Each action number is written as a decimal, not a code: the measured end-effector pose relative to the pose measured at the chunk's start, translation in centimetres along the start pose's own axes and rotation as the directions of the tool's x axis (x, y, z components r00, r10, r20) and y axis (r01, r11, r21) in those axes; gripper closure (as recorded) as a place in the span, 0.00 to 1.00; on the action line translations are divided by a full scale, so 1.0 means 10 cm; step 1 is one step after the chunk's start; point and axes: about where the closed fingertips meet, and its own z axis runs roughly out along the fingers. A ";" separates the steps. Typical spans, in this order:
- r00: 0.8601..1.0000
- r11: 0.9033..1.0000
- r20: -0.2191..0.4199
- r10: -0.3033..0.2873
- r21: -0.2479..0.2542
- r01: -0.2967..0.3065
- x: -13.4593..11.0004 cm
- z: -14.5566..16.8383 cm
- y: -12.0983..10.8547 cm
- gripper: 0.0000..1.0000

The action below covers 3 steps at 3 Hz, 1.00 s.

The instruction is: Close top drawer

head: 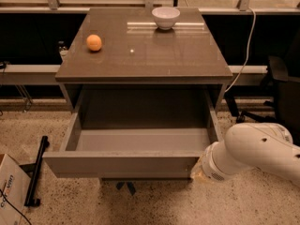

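Dim, warm light falls from above. The glossy grey-brown desk point(187, 60) carries a pale glare streak beside the small white bowl point(165, 17). The wide grey-brown top drawer point(122, 164) holds deep shadow at its back. The end effector point(199, 172), at that drawer front's right corner, looks yellowish below the bright white arm point(262, 149).

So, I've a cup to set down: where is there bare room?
The tabletop is free from the orange and the bowl forward to its front edge. The top drawer looks bare inside. Its front right corner is crowded: the gripper is there.
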 end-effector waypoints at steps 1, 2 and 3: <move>1.000 0.999 0.020 -0.017 0.038 0.016 -0.09 0.05 -0.15 1.00; 0.996 0.996 0.075 -0.041 0.079 0.035 -0.26 0.10 -0.48 1.00; 0.996 0.996 0.075 -0.041 0.079 0.035 -0.26 0.09 -0.46 1.00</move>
